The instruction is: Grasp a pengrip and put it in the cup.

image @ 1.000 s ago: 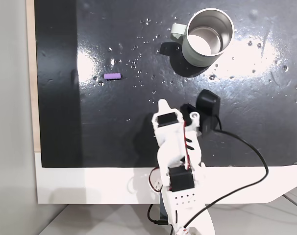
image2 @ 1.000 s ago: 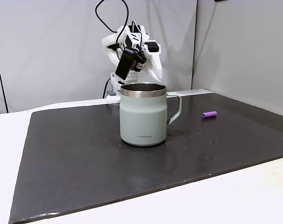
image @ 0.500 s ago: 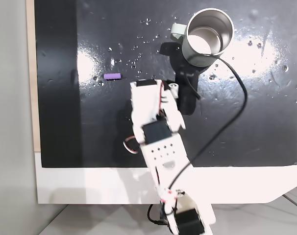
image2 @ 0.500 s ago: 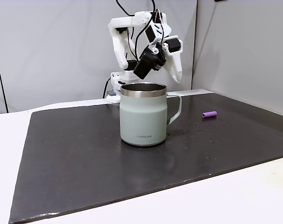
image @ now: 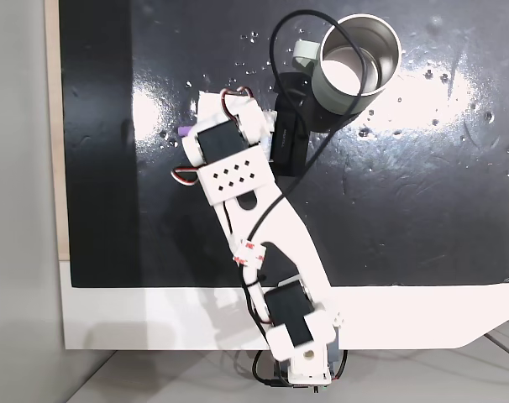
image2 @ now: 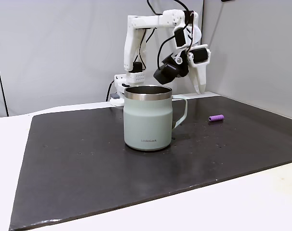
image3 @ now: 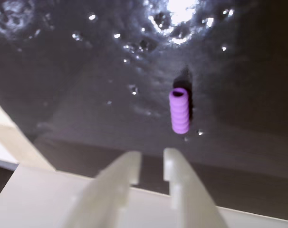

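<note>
the table (image: 154, 319) carries a black mat (image: 422, 193) dotted with small white specks (image: 238, 88) and bright glare patches. the white arm (image: 263, 218) reaches from the near edge diagonally across the mat in a fixed view, and its wrist section covers most of the pengrip there, with a black camera module (image: 288, 138) on its side, just beside the cup's shadow. a black cable (image: 275, 50) loops from the module up past the cup's handle.

the cup (image2: 148, 118) stands upright, well apart from the pengrip, handle toward it in a fixed view; its steel interior (image: 355, 54) looks empty.

the tool (image3: 151, 164) hangs above the mat, its two pale fingers (image3: 127, 168) slightly parted with a narrow gap and nothing between them (in the wrist view they point toward the pengrip without touching it).

the pengrip (image3: 179, 110) lies on its side on the bare mat, a ribbed purple tube; in the wrist view its long axis runs up and down with the open end at the top, and it sits a little to the right of the finger gap. in a fixed view (image2: 216, 118) it lies to the right of the cup.
</note>
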`<action>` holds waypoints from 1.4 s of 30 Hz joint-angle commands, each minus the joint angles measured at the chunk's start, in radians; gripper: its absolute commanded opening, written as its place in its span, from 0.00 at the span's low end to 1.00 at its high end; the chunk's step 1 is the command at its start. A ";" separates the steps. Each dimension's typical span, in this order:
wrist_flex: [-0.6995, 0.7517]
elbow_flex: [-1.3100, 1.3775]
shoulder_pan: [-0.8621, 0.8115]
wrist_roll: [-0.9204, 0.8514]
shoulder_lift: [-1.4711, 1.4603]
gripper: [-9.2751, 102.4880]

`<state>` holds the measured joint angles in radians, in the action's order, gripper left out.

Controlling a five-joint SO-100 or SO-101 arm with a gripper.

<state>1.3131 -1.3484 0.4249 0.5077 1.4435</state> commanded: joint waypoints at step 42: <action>0.380 0.902 0.121 0.064 -0.804 0.08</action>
<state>1.6736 -0.4817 0.5783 0.5538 0.6335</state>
